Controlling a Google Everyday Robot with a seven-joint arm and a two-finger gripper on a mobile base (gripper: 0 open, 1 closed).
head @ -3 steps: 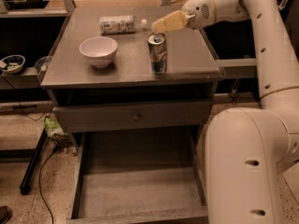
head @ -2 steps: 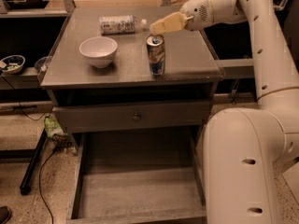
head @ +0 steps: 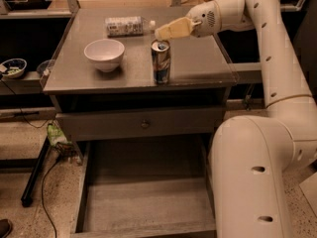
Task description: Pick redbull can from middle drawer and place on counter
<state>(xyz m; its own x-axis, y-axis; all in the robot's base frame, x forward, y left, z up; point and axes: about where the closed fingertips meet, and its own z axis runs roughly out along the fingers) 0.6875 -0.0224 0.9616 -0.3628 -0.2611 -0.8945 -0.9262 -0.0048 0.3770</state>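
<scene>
The can (head: pixel 161 62) is held upright over the counter (head: pixel 198 68), just at six o'clock of the gripper (head: pixel 162 32), which is closed.

Glossy metal redbull can (head: pixel 161 62); matt worn counter (head: pixel 198 66) (smooth plastic tool (head: pixel 164 31) above can).

A: Where is the redbull can (head: pixel 161 62)?
B: Held upright over the counter (head: pixel 203 66), near the front edge.
A: Around the can?
B: Bowl (head: pixel 104 54) left of it, apart. Bottle (head: pixel 126 26) lying behind it, to the left. Gripper (head: pixel 159 33) closed on the can's top, arm coming in from the right.
A: Below the can?
B: Knobbed drawer front (head: pixel 144 124) directly below. Middle drawer (head: pixel 148 202) open, lower and forward of it.
</scene>
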